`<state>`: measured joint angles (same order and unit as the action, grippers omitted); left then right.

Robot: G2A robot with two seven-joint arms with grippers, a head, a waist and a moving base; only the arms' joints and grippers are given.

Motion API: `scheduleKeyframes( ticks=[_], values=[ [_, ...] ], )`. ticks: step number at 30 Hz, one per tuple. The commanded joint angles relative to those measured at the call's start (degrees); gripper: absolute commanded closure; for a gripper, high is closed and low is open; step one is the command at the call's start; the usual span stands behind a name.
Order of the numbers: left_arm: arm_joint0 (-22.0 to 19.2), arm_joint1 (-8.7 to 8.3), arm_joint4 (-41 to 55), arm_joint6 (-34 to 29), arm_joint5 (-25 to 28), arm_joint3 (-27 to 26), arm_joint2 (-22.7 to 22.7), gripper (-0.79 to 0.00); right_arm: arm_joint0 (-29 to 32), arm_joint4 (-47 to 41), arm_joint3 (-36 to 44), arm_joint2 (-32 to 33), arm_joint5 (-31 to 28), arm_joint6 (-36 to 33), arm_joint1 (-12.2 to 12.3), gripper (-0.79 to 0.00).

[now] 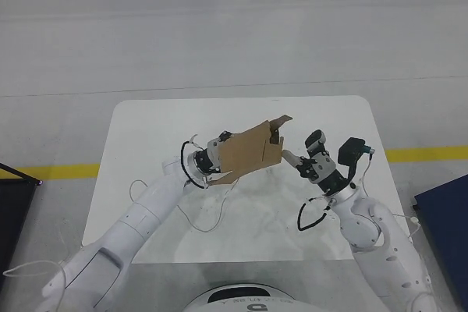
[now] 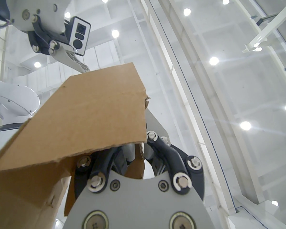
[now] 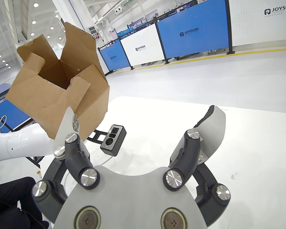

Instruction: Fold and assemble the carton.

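In the right wrist view, one company logo with a short wordmark is printed on the partitions in the room behind. It is dark on the large blue panel [image 3: 193,33] and on the white panel [image 3: 143,48] beside it. On the white perforated wall panel [image 3: 276,11] it is dark, with a finer line beneath, too small to tell.

White arms [image 1: 148,204]; right hand [image 3: 140,110] grey-plated, black linkages [image 3: 181,148], silver screws [image 3: 172,177].
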<state>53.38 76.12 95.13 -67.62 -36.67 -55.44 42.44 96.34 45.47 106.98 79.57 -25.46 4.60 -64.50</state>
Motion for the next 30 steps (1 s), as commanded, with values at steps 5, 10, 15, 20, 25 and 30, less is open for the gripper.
scheduleKeyframes(
  ticks=[5, 10, 15, 20, 25, 30],
  values=[
    [-0.33, -0.27, 0.29, -0.68, 0.68, 0.13, -0.97, 0.000, 0.40, 1.01, 0.19, -0.17, -0.21, 0.99, -0.12, -0.785],
    [-0.17, -0.72, 3.11, -0.87, 0.87, -1.12, -1.11, 0.000, 0.35, -1.66, -0.61, 0.83, -0.03, 2.27, -0.25, -0.785],
    [0.40, -1.77, 5.93, -0.53, 0.52, -3.48, -1.22, 0.000, -2.18, -8.15, -2.79, 2.59, 3.55, 0.26, -0.48, -0.785],
    [0.55, -2.72, 6.28, -0.09, 0.08, -5.03, -2.15, 0.000, -4.01, -7.12, -3.31, 0.92, 5.19, -2.00, -0.76, -0.785],
    [0.29, -3.46, 7.24, -0.07, 0.06, -5.59, -3.23, 0.000, -4.87, -8.41, -4.23, 0.39, -4.47, -4.75, -0.50, -0.785],
    [-0.16, -3.82, 8.89, 0.09, -0.10, -5.76, -4.45, 0.000, -4.48, -11.24, -5.50, 1.91, -12.11, -5.88, -0.10, -0.785]
  ],
)
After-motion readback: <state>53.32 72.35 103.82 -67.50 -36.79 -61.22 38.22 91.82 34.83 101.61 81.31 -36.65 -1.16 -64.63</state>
